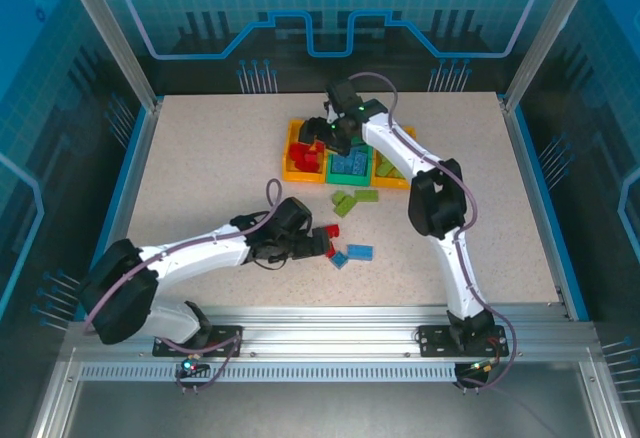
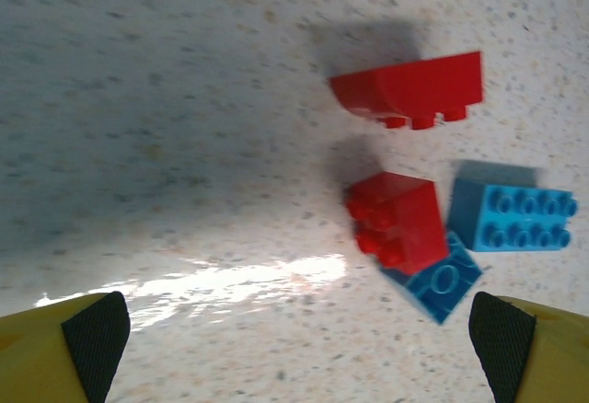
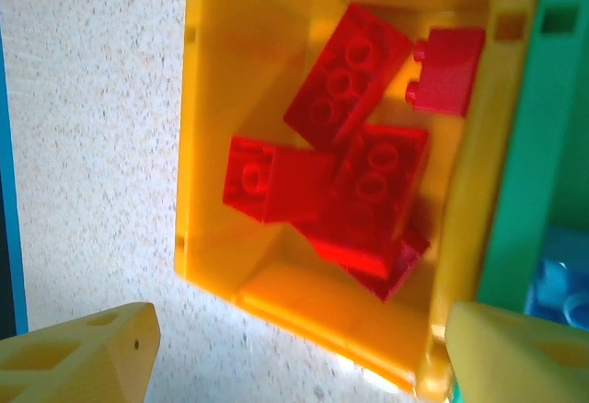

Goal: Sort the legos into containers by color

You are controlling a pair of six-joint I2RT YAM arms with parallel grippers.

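Observation:
My left gripper [image 2: 296, 348] is open low over the table, its black pads [image 2: 92, 339] wide apart with nothing between them. Just ahead of it lie two red legos [image 2: 409, 90] [image 2: 400, 221] and two blue legos [image 2: 511, 219] [image 2: 437, 279], the nearer red one resting partly on a blue one. In the top view this gripper [image 1: 322, 243] is beside that cluster [image 1: 345, 251]. My right gripper [image 3: 299, 357] hangs open and empty over the left orange bin [image 3: 212, 191], which holds several red legos [image 3: 354, 173]. Beside that bin, the green bin [image 1: 348, 166] holds blue legos.
The right orange bin [image 1: 392, 168] holds lime green legos. Two or three lime green legos [image 1: 355, 199] lie loose on the table in front of the bins. Bare speckled tabletop [image 1: 200, 178] spreads to the left, bounded by blue edges and frame posts.

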